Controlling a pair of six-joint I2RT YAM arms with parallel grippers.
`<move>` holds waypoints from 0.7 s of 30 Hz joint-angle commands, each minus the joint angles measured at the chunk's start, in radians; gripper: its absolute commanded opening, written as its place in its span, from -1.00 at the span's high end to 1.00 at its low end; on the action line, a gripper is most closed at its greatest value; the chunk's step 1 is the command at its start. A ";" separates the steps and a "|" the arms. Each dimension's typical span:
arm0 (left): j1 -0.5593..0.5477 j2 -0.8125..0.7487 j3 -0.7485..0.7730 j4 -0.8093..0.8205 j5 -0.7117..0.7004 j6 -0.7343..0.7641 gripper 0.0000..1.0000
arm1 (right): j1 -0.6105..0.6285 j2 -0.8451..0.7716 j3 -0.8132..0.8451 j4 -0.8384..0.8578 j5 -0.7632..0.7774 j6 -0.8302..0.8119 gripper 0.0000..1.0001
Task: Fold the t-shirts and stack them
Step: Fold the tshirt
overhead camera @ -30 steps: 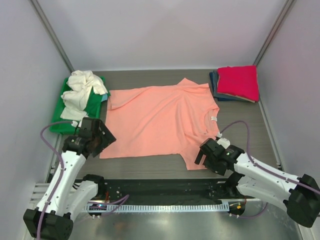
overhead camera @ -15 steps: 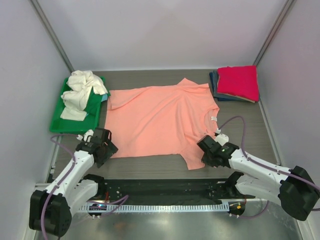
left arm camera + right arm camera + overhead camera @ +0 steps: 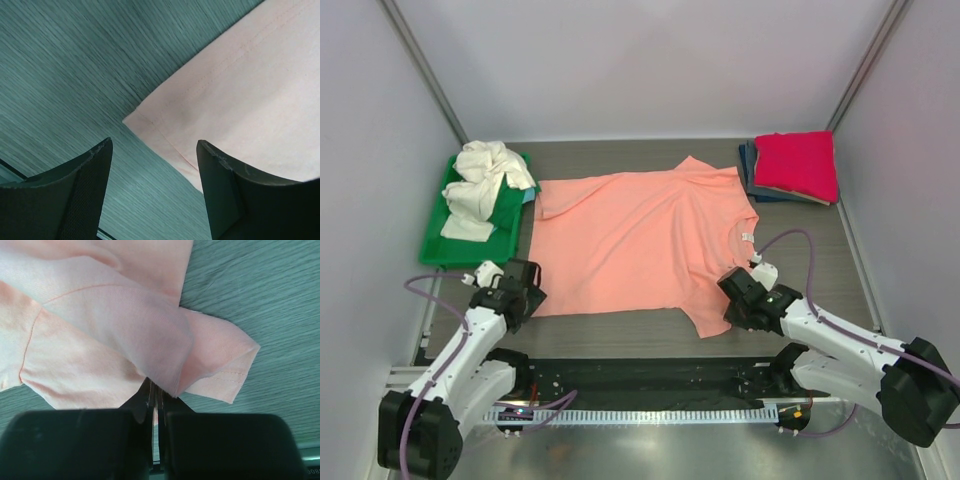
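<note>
Left tool (image 3: 155, 145): open. Its two dark jaws stand one on each side of the near left corner of the salmon-pink cotton t-shirt (image 3: 640, 240). They are not touching it.
Right tool (image 3: 155, 390): pinched tight on the near right sleeve of the pink shirt. The cloth bunches up over the tool.
Pink shirt: lies spread out flat in the middle of the grey wood-look worktop (image 3: 840, 270), with its neck to the right. It is not folded yet.
Step now: I think the two tools are getting hold of the near edge for the first fold.
Left of the pink shirt: one flat green plastic tray (image 3: 445, 240). One crumpled cream-white t-shirt (image 3: 480, 180) sits on it, not folded.
Far right of the pink shirt: one folded magenta-red t-shirt (image 3: 798, 165) on top of folded dark blue t-shirts (image 3: 748, 165).
Done: the far right stack.
Left to do: fold the pink shirt, fold the white one, and stack both.
Count: two tools, one pink shirt, one white shirt, one red shirt, one tray. I cannot tell how many blue shirts there are, as only their edges show.
</note>
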 commanded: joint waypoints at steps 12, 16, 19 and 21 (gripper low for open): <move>0.006 0.269 -0.013 0.210 0.004 -0.070 0.32 | -0.055 -0.110 0.056 -0.040 -0.007 -0.053 0.98; 0.007 0.228 -0.015 0.222 0.025 -0.044 0.94 | -0.056 -0.183 0.099 -0.121 0.022 -0.032 0.98; 0.007 0.154 -0.007 0.222 0.094 -0.012 1.00 | -0.056 -0.254 0.146 -0.204 0.045 -0.011 0.98; 0.009 0.090 0.006 0.170 0.126 -0.010 1.00 | -0.056 -0.310 0.172 -0.271 0.056 0.005 0.98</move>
